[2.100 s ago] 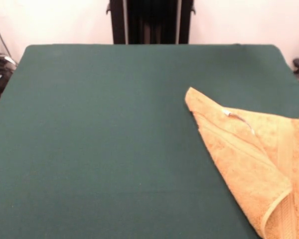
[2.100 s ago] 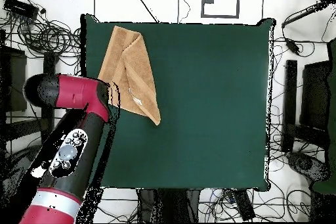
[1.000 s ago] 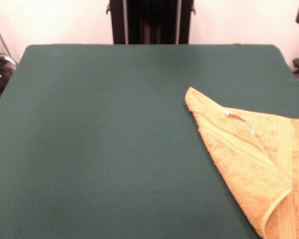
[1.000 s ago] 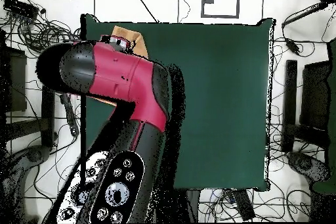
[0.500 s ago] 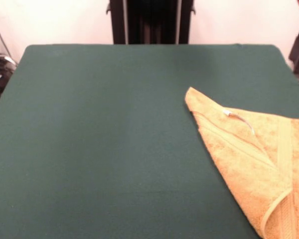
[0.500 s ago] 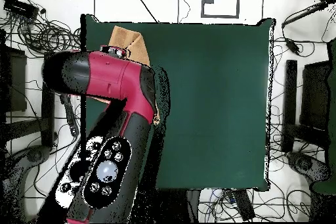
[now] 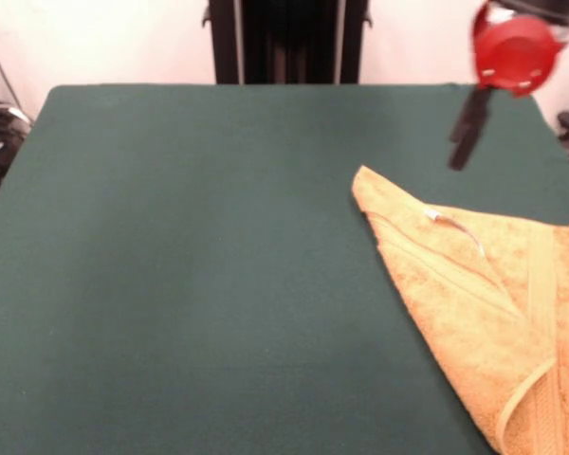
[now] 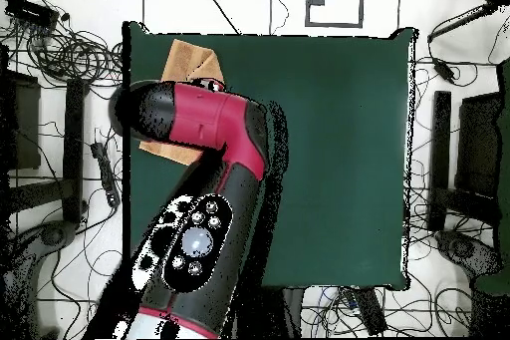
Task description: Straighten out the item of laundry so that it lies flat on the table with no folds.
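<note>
Now the gripper [image 7: 465, 142], its opening unclear, hovers above the folded golden-orange terry towel [image 7: 484, 303]; soft, limp cloth, so pinch the corner just below it.

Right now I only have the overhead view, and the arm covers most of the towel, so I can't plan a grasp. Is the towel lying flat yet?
Observer: No. In the front view the towel is folded over into a triangle, with its point toward the middle of the table and a small white tag on top near that point.
Operator: And where is the hand relative to that point?
Observer: The hand hangs above the towel near the point and is not touching the towel. It is blurred, so I can't tell whether it is open or shut.
</note>
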Tool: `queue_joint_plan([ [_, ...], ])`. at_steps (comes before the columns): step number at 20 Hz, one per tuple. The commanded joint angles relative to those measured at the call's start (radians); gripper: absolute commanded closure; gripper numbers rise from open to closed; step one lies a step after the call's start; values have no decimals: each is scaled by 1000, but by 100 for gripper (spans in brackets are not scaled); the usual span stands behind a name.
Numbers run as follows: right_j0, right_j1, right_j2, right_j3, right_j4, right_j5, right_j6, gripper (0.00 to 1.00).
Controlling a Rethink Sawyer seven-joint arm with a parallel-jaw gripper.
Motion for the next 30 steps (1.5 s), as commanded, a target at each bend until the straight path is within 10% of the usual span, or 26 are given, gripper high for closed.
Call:
queue_joint_plan([
  [1, -54, -11, 153, 142, -83, -54, -174, 0],
  [13, 7, 128, 139, -4, -11, -38, 158, 0],
  [30, -148, 196, 437, -210, -144, -54, -337, 0],
])
